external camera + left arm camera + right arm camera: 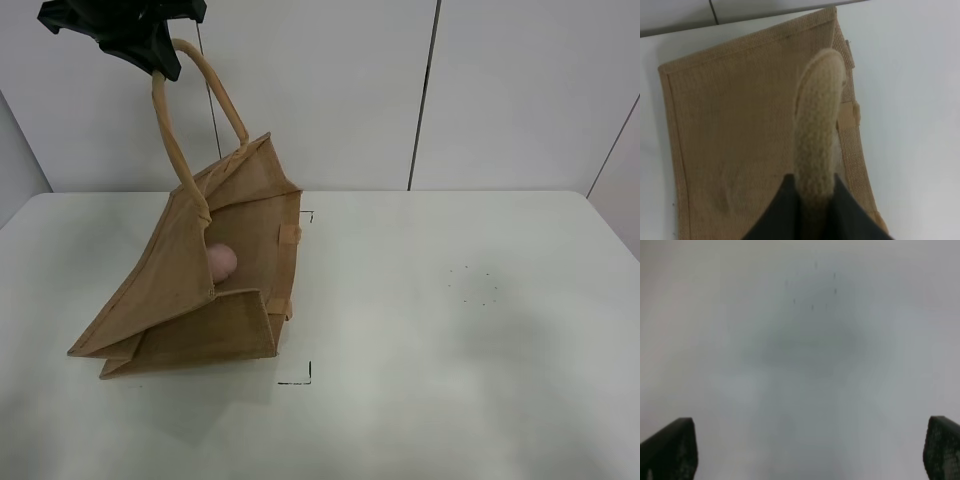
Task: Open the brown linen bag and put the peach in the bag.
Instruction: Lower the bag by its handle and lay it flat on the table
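Observation:
The brown linen bag (185, 300) lies tilted on the white table at the left, its mouth open toward the right. The pink peach (221, 262) sits inside the bag's mouth. My left gripper (160, 62) is high at the top left, shut on a beige loop handle (170, 130) and holding the bag's upper side up. In the left wrist view the handle (816, 135) runs between my dark fingers (785, 210) above the bag's side (735, 130). My right gripper (810, 450) is open and empty above bare table; it is out of the exterior view.
Small black corner marks (300, 375) on the table sit beside the bag. A ring of faint dots (472, 285) marks the table at the right, also seen in the right wrist view (812, 290). A white panelled wall stands behind.

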Motion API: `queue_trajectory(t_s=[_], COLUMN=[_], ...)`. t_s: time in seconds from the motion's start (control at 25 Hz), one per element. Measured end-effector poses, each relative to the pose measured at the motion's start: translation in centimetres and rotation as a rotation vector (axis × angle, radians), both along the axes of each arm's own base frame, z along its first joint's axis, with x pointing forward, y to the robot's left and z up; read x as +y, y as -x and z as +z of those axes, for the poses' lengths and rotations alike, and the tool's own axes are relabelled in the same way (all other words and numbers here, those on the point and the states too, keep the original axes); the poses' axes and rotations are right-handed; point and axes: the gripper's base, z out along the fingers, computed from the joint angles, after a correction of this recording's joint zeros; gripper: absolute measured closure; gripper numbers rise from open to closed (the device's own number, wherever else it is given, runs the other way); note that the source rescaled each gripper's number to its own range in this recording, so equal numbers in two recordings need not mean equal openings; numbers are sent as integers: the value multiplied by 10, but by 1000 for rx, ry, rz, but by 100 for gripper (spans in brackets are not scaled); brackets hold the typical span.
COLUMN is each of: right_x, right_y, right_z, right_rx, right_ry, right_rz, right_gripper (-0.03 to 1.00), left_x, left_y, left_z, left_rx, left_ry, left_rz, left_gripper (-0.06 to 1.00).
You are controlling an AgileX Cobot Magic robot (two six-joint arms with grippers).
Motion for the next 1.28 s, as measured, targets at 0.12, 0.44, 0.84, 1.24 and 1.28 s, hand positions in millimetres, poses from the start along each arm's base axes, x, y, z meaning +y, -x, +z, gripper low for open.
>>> queue_trajectory(t_s=[0.12,0.44,0.84,1.24,1.28], right_x=[0,-2,-2,-2,-2], right_y=[5,10,37,37,37], right_z=[1,1,3,3,3], right_rx=[-31,-64,-236,-238,-238], right_ry=[-3,-8,-19,-19,-19], right_rz=[0,-56,-54,-54,-54], right_gripper=[-3,-3,-3,-3,-3], left_x=[0,0,-2,-33,-35], left_y=[0,0,-6,-64,-69], left_z=[0,0,-9,-123,-139], left_rx=[0,0,24,303,333], left_ry=[0,0,-2,53,46], left_rz=[0,0,-2,-46,-57], left_gripper=[94,94,94,94,94])
